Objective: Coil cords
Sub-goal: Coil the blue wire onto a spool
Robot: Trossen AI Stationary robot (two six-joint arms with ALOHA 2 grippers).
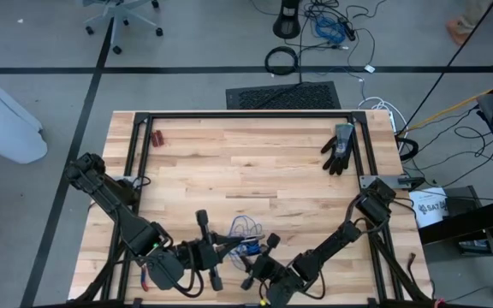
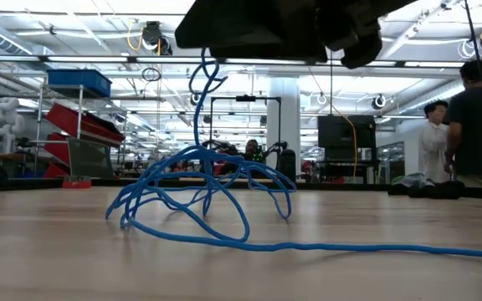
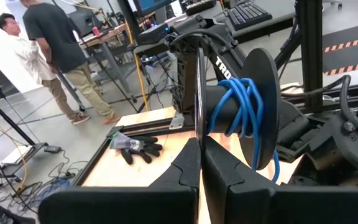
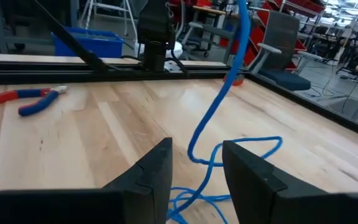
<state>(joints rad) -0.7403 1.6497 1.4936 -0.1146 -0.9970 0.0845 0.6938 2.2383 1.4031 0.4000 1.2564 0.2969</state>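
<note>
One cord (image 2: 199,188), blue, loose loops on table (image 1: 255,171) near front edge, part wound on a spool (image 3: 253,109). Left gripper (image 3: 201,168) clenched on spool's flange. Right gripper (image 4: 194,165) released, cord between fingers, untouched. One glove (image 1: 341,147), one pliers (image 4: 27,99). Cord ends hidden.

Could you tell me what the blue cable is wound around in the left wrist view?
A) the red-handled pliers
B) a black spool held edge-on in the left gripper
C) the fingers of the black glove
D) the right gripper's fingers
B: the blue cable wraps the hub of the black spool, whose near flange sits in the shut left gripper.
</note>
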